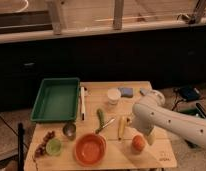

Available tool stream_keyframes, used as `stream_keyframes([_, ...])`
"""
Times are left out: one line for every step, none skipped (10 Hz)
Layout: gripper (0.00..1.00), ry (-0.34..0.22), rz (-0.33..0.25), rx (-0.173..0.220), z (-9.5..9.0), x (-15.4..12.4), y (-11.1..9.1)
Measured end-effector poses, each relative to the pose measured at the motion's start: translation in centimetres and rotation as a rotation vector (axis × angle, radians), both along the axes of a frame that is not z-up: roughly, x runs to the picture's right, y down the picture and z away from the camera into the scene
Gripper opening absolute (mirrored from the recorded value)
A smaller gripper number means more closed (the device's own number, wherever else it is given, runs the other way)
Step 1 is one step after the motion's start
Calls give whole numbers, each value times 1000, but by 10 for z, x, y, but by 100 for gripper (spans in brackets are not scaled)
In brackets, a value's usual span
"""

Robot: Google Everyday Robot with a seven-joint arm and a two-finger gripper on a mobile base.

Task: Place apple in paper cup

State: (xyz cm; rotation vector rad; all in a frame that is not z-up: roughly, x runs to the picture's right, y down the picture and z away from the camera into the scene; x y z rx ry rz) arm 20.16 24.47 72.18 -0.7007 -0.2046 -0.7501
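The apple (138,143), small and orange-red, lies on the wooden table (161,155) near the front right. The paper cup (114,95), short and cream-white, stands upright at the back middle of the table, well apart from the apple. My white arm reaches in from the right and bends down over the table. The gripper (147,135) hangs just above and to the right of the apple, partly hidden by the arm.
A green tray (56,99) sits at the back left. An orange bowl (91,149), a metal cup (69,131), a light-green cup (54,146) and grapes (44,142) are at the front left. A banana (122,127) and a green vegetable (100,118) lie mid-table, and a blue sponge (127,92) at the back beside the paper cup.
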Motion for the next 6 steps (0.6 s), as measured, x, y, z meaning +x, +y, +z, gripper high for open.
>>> stream_keyframes([80,3,-6,-10,1,0,4])
stream_keyframes([80,13,-11,-25,6,3,12])
stream_keyframes([80,16,-16,-29,9,3,16])
stream_keyframes([80,19,-19,-34,11,3,18])
stream_keyframes([80,24,-20,-35,12,5,21])
stream_keyframes([80,27,-21,-32,12,6,22])
